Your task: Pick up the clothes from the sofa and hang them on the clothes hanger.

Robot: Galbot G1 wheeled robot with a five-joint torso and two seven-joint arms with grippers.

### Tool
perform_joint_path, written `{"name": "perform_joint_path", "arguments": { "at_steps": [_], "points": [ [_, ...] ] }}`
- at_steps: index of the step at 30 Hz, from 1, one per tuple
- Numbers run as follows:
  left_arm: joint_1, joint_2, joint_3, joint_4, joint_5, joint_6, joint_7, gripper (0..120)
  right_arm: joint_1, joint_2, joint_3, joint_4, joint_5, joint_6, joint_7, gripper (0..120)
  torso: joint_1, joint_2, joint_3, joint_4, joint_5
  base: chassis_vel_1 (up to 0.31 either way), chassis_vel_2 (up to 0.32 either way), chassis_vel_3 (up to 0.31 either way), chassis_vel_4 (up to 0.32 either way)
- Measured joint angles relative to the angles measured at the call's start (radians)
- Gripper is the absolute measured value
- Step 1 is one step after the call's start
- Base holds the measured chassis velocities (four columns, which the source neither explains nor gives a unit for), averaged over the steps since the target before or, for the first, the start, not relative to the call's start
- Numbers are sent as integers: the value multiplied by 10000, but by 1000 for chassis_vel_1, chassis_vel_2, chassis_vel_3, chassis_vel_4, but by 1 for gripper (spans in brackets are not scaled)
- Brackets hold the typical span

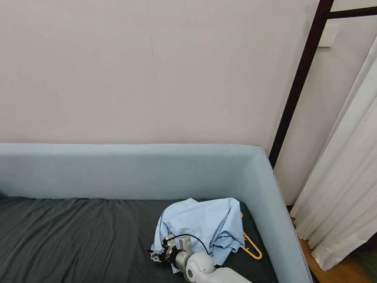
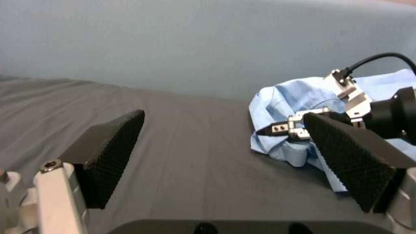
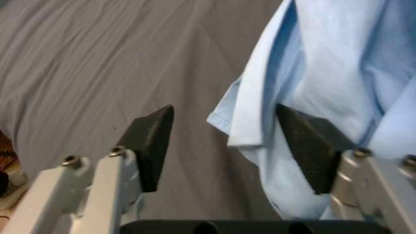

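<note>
Both tools wide: my right tool [image 3: 224, 117] low, straddling blue shirt [image 1: 203, 225] edge; left tool [image 2: 222, 119] hovering above sofa seat [image 1: 76, 236].

The right tool [image 1: 156, 254] sits at the near edge of the light-blue shirt [image 1: 206, 227]. Its fingers [image 3: 153, 141] are spread wide astride the shirt's hem, and the white right arm [image 1: 219, 275] trails behind. The left tool [image 2: 224, 119] hovers near the shirt, gaping too.

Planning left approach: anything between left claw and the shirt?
Left wrist view: just bare dark seat cushion between left claw and blue shirt; right claw, open, sits at shirt's edge.
</note>
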State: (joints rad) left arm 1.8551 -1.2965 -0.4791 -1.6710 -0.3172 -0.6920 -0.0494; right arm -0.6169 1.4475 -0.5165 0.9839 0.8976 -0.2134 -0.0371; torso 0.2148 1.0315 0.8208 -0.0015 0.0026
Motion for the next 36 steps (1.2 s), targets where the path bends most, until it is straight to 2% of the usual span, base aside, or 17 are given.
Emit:
{"name": "perform_joint_path", "arguments": {
  "at_steps": [1,5,6,13,15,17,24,28,30,31,36],
  "points": [
    [0,0,0,0,0,0,0,97,0,0,0,0,0,0,0,58,0,0,0,0,0,0,0,0,0],
    [-52,-19,12,87,-2,8,-4,97,15,-4,3,-38,-13,24,-8,42,0,0,0,0,0,0,0,0,0],
    [-52,-19,12,87,-2,8,-4,97,15,-4,3,-38,-13,24,-8,42,0,0,0,0,0,0,0,0,0],
    [-111,-67,-20,102,-79,32,-11,97,23,-7,20,-58,-40,49,-56,12,0,0,0,0,0,0,0,0,0],
    [-118,-67,-36,109,-93,32,-16,97,26,-5,25,-71,-76,58,-69,10,0,0,0,0,0,0,0,0,0],
    [-143,-67,-59,122,-133,32,-23,97,66,-21,16,-80,-100,71,-80,1,0,0,0,0,1,0,0,0,0],
    [-222,-60,-83,139,-222,64,-48,97,139,-309,-105,310,-107,94,-9,0,0,0,1,0,1,0,0,0,0],
    [-241,-51,-80,156,-233,66,-60,97,256,-1213,-116,1567,62,29,80,0,0,0,0,2,5,0,0,0,0],
    [-290,-51,-79,168,-234,93,-73,97,371,-1980,-258,2467,266,53,288,0,0,2,0,-1,2,0,0,0,0],
    [-290,-51,-79,168,-234,93,-73,97,371,-1980,-258,2467,266,53,288,0,0,2,0,-1,2,0,0,0,0],
    [-577,-66,-105,177,-307,407,-281,97,516,-3863,-378,4596,599,192,486,0,0,1,1,-2,3,0,0,0,0]
  ]
}}
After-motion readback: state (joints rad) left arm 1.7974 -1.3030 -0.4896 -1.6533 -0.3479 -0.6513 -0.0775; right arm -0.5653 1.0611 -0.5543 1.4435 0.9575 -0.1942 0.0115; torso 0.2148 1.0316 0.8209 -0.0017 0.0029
